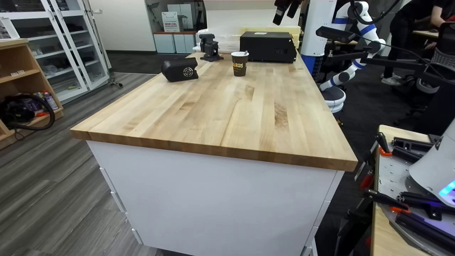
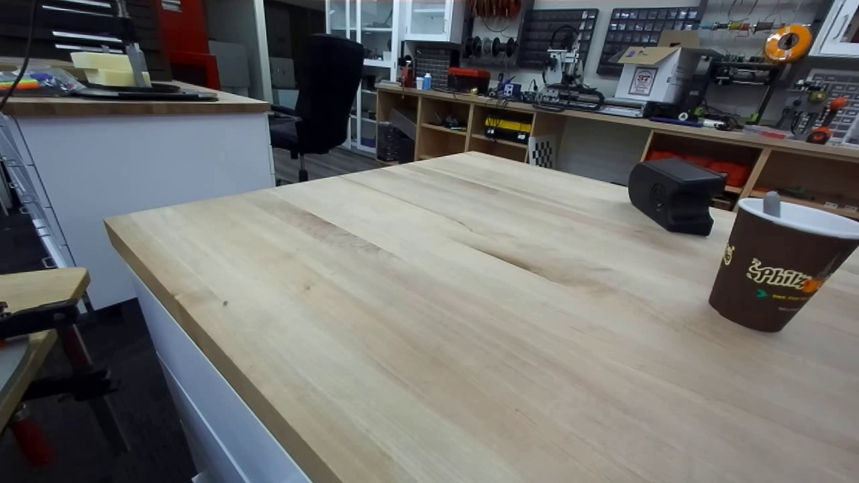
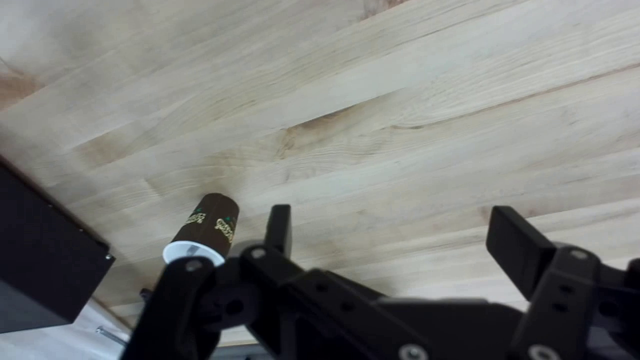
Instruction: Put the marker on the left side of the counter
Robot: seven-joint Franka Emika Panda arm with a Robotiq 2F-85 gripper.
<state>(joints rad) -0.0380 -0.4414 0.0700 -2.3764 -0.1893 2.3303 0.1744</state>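
The counter has a light wooden plank top (image 1: pixel 213 113) and a white base; the top also shows in an exterior view (image 2: pixel 416 302) and in the wrist view (image 3: pixel 350 145). No dark marker shows lying on it. A grey stick end (image 2: pixel 772 204) stands up out of the brown paper cup (image 2: pixel 772 285); I cannot tell if it is the marker, as the rest is hidden inside. The cup also shows in an exterior view (image 1: pixel 239 67) and left of my jaws in the wrist view (image 3: pixel 212 220). My gripper (image 3: pixel 390 225) is open and empty, high above the counter (image 1: pixel 284 18).
A black rounded case (image 1: pixel 179 69) lies left of the cup, also seen in an exterior view (image 2: pixel 674 194). A large black box (image 1: pixel 268 47) stands behind the cup and shows in the wrist view (image 3: pixel 45 255). A small black vise (image 1: pixel 209 48) stands near the far end.
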